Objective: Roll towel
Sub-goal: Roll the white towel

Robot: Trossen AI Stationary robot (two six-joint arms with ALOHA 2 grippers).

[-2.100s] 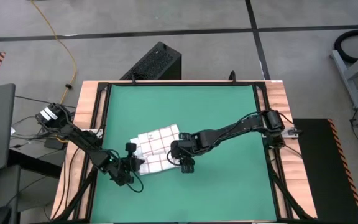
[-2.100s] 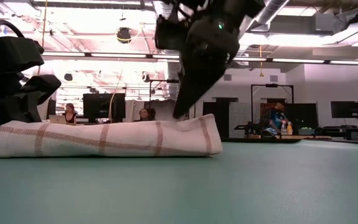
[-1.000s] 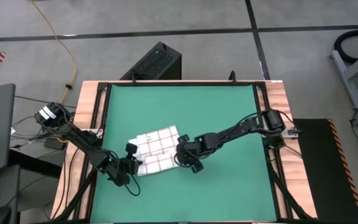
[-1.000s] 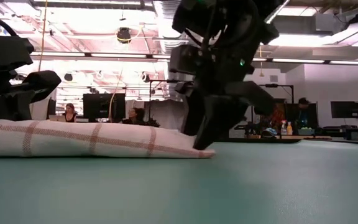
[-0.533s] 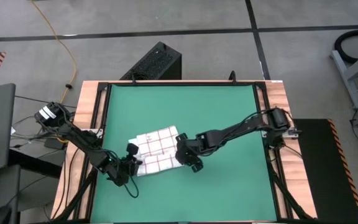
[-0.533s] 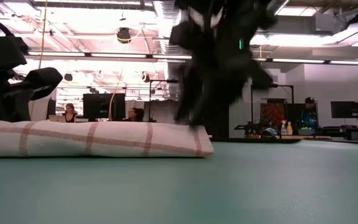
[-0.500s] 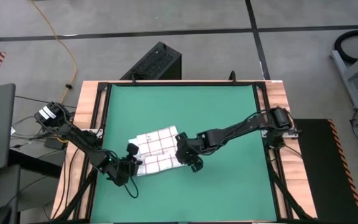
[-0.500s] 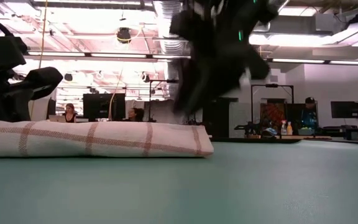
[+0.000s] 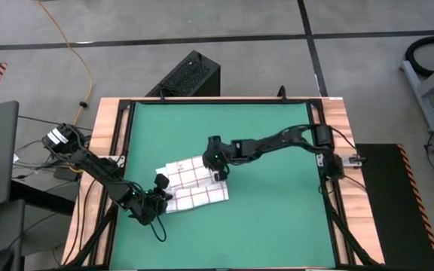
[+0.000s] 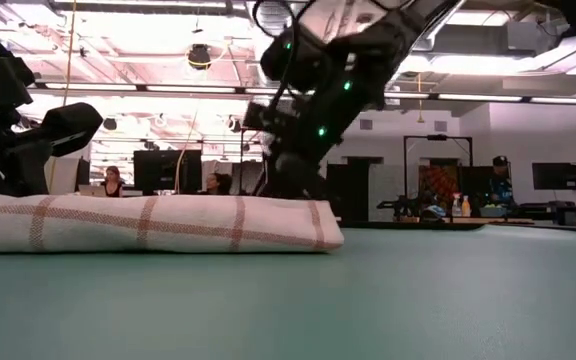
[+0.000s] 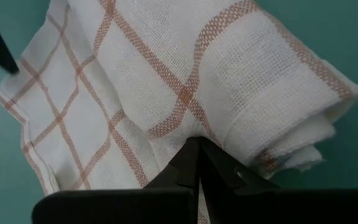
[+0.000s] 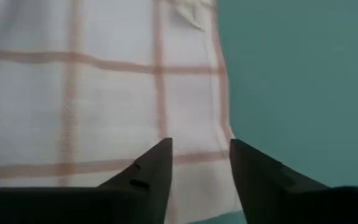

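The towel [image 11: 185, 81] is thin woven cloth with a coarse, open weave, matt white with red-brown thread lines, and it lies in soft folds. The green mat [image 9: 270, 218] under it looks smooth and matt, while the bench [image 9: 336, 113] rim shows pale wood grain inside dark frame bars.

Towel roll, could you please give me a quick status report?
Left gripper shut on towel's folded end. Right gripper open above its flat end. Green mat otherwise bare.

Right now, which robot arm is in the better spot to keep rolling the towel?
Probably the left. The left claw is shut on the towel at its folded end. The right claw is open above the flat far edge, gripping nothing.
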